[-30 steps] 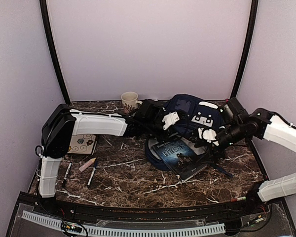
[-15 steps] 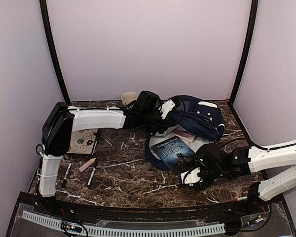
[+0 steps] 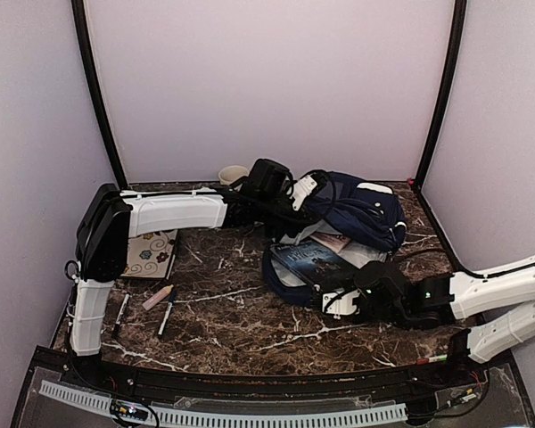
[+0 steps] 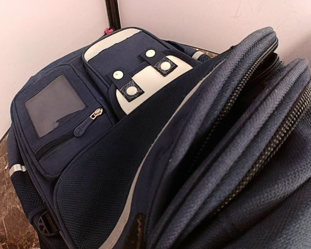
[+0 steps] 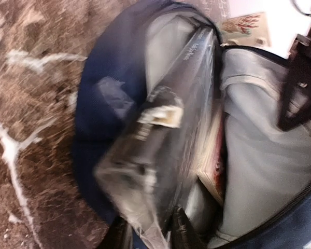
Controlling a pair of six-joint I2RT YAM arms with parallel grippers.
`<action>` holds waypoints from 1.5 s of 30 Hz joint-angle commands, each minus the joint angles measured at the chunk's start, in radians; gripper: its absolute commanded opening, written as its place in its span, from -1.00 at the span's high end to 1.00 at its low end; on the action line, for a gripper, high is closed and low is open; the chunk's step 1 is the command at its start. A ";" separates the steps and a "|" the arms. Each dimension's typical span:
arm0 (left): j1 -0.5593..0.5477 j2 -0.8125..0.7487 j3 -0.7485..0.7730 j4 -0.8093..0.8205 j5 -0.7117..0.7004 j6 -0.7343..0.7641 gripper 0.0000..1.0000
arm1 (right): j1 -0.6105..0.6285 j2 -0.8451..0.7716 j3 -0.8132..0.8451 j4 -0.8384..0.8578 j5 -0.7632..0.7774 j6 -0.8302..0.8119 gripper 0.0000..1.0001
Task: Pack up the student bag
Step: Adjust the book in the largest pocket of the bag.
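Observation:
The navy student bag (image 3: 361, 209) lies at the back right with its mouth toward the front. My left gripper (image 3: 301, 190) is shut on the bag's upper edge and holds the mouth lifted. In the left wrist view the bag's fabric (image 4: 145, 129) fills the frame and hides the fingers. A dark blue book (image 3: 305, 256) sticks partly out of the mouth. My right gripper (image 3: 332, 301) is shut on its near corner. In the right wrist view the book (image 5: 166, 135) passes between the two fingers of the right gripper (image 5: 149, 229) into the grey lining (image 5: 259, 155), beside a red-edged book (image 5: 215, 166).
A cream cup (image 3: 232, 176) stands at the back behind the left arm. A patterned notebook (image 3: 150, 256) lies at the left. A pink marker (image 3: 158, 297) and two dark pens (image 3: 167, 316) lie near the left arm's base. Black bag straps (image 3: 410, 259) trail right of the book.
My right arm came down from the bag's top to the front, then closed on the book's near corner; the book slid toward the bag. My left gripper raised the bag's edge.

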 commanded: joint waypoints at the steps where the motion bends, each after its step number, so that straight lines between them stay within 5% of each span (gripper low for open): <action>1: -0.002 -0.059 0.043 0.028 0.016 -0.076 1.00 | 0.001 -0.024 0.095 0.049 0.080 0.028 0.76; 4: -0.003 -0.060 0.067 0.005 -0.006 -0.086 1.00 | 0.001 -0.033 0.144 0.001 0.080 0.002 1.00; 14: -0.001 -0.086 0.212 -0.198 -0.325 -0.175 1.00 | 0.000 -0.018 0.391 -0.324 0.011 0.014 1.00; 24: 0.001 -0.139 0.225 -0.313 -0.460 -0.356 1.00 | -0.064 -0.006 0.548 -0.478 -0.047 -0.020 1.00; 45: 0.038 -0.074 0.397 -0.321 -0.365 -0.446 1.00 | -0.084 -0.079 0.726 -0.531 -0.043 -0.264 1.00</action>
